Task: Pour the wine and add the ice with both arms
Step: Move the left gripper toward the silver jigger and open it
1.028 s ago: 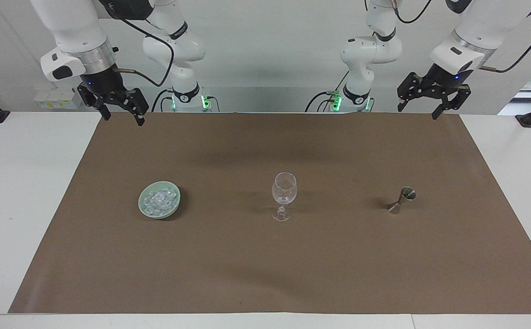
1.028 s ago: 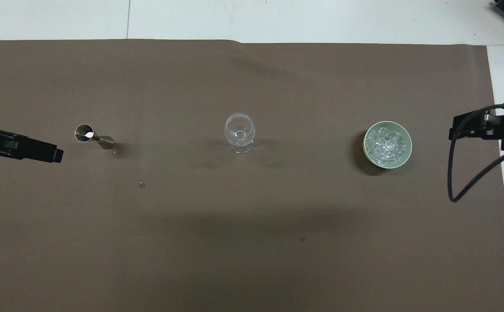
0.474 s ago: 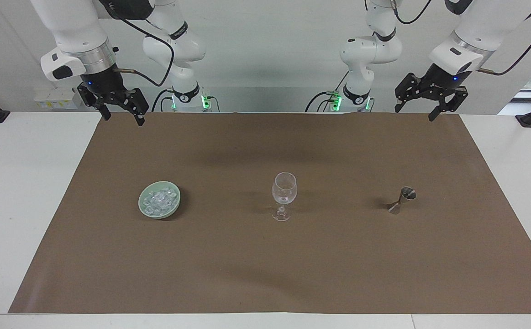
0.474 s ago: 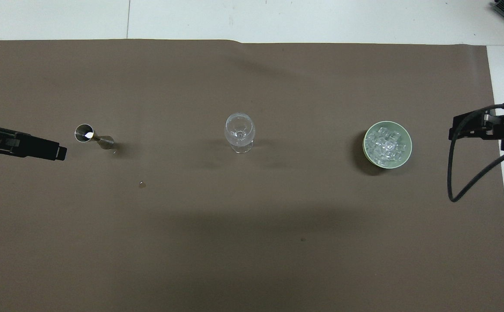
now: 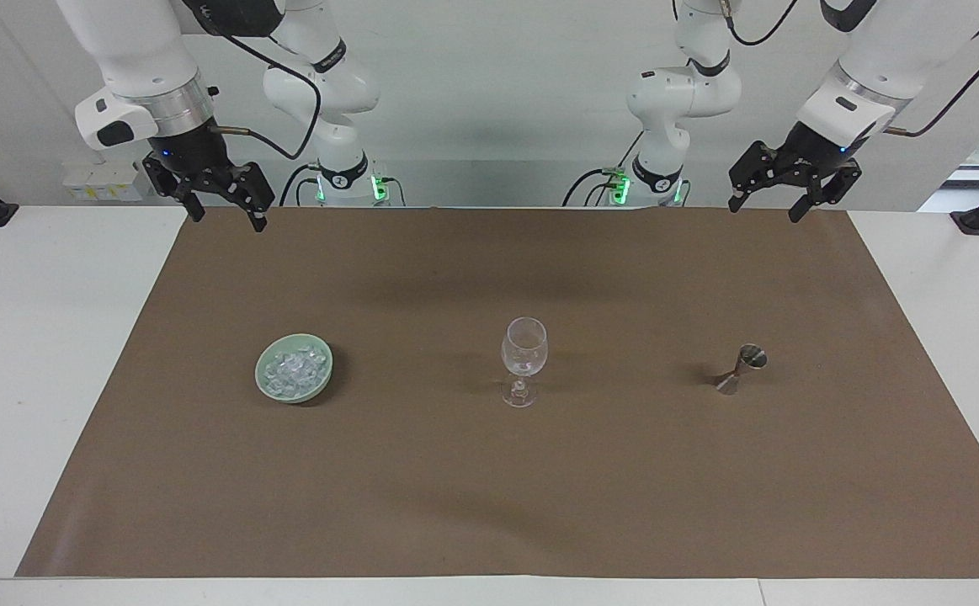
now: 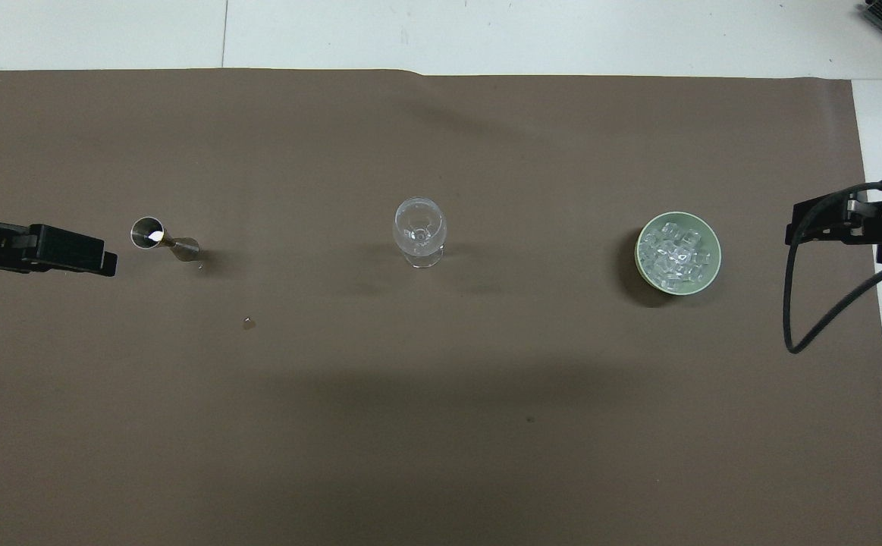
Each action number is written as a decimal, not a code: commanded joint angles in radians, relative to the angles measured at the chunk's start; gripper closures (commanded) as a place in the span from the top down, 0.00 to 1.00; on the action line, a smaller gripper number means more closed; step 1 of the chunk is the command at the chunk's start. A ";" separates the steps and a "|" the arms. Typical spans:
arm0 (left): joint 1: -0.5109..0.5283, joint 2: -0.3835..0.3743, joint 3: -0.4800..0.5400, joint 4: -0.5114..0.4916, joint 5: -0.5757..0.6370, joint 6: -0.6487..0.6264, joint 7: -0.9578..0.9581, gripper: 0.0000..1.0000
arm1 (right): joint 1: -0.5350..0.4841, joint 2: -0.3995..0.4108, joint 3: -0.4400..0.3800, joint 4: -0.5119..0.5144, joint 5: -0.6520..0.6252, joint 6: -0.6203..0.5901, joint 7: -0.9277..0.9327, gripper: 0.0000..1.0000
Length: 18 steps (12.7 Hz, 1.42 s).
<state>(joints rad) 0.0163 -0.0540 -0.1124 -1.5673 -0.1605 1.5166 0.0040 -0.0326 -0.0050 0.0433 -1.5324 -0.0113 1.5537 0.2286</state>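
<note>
The left arm's black two-finger gripper (image 5: 763,205) hangs raised above the table at the left arm's end, fingers spread and empty. The right arm's black two-finger gripper (image 5: 228,215) hangs likewise at the right arm's end, fingers apart, holding nothing.

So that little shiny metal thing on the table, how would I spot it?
Start at the brown mat, where three things stand in a row. At the left arm's end, beside the wine glass, is the jigger: a small steel hourglass-shaped cup, the only metal piece.
</note>
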 commanded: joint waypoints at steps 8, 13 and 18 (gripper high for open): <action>0.002 -0.018 0.040 -0.030 -0.011 0.017 -0.469 1.00 | -0.015 -0.013 -0.002 -0.017 0.008 0.006 -0.003 1.00; 0.005 -0.018 0.057 -0.131 -0.014 0.071 -0.899 1.00 | -0.018 -0.012 -0.003 -0.014 0.002 0.009 -0.003 1.00; 0.036 -0.004 0.132 -0.215 -0.161 0.085 -0.963 1.00 | -0.016 -0.013 -0.003 -0.018 0.004 0.008 -0.003 1.00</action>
<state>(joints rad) 0.0348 -0.0476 -0.0020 -1.7333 -0.2637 1.5791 -0.9401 -0.0372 -0.0050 0.0357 -1.5324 -0.0114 1.5536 0.2286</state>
